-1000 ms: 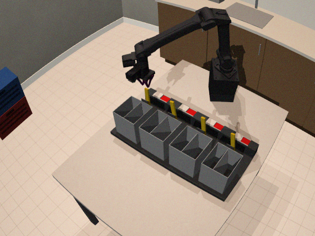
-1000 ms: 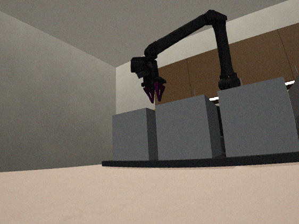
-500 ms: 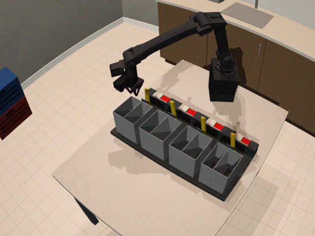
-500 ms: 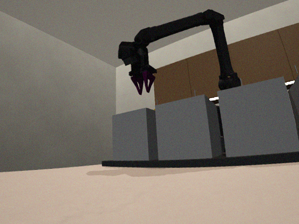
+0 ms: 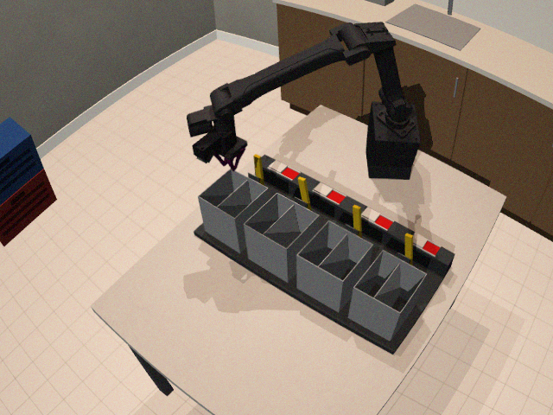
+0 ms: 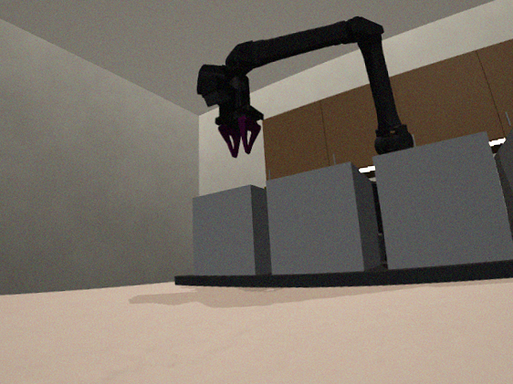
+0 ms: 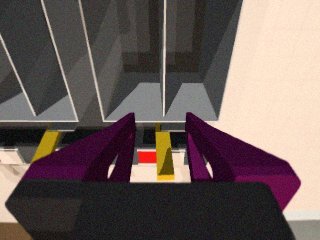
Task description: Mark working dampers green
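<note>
Four grey open-topped dampers stand in a row on a black base (image 5: 312,268); the leftmost damper (image 5: 232,207) is nearest my gripper. Each has a yellow lever behind it, the leftmost lever (image 5: 257,169) upright. All the sliders show red, the leftmost slider (image 5: 290,173) with its white cover beside the red patch. My gripper (image 5: 232,162) hangs in the air above the leftmost damper's far corner, partly open and empty. In the wrist view the gripper (image 7: 160,120) frames the yellow lever (image 7: 164,155) and the red patch (image 7: 147,156) far below. From the exterior view the gripper (image 6: 241,146) is well above the damper tops.
The arm's black base block (image 5: 391,147) stands on the table behind the sliders. Brown cabinets (image 5: 446,102) run along the back. A blue and red box (image 5: 17,178) is off the table at the left.
</note>
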### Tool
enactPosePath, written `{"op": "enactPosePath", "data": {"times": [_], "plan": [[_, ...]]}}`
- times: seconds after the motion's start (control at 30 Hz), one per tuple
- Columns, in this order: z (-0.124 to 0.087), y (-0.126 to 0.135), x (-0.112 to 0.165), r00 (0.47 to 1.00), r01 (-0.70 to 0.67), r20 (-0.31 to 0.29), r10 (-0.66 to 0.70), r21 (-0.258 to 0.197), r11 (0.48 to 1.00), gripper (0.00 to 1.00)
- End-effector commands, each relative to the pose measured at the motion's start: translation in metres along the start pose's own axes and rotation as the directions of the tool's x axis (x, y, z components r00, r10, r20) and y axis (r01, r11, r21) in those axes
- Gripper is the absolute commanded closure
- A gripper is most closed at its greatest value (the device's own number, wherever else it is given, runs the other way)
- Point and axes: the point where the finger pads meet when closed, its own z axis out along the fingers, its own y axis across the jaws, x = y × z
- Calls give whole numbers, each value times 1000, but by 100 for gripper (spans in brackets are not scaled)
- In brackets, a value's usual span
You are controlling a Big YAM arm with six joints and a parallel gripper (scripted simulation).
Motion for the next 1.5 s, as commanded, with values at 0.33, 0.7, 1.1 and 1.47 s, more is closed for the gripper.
{"op": "enactPosePath", "data": {"times": [0.33, 0.7, 1.1, 1.47], "plan": [[-26, -6, -23, 999, 10, 49, -12, 37, 999, 64], [-26, -6, -23, 999, 10, 49, -12, 37, 999, 64], [-26, -6, -23, 999, 10, 49, -12, 37, 999, 64], [-15, 58, -19, 999, 14, 29, -14, 22, 1000, 64]]}}
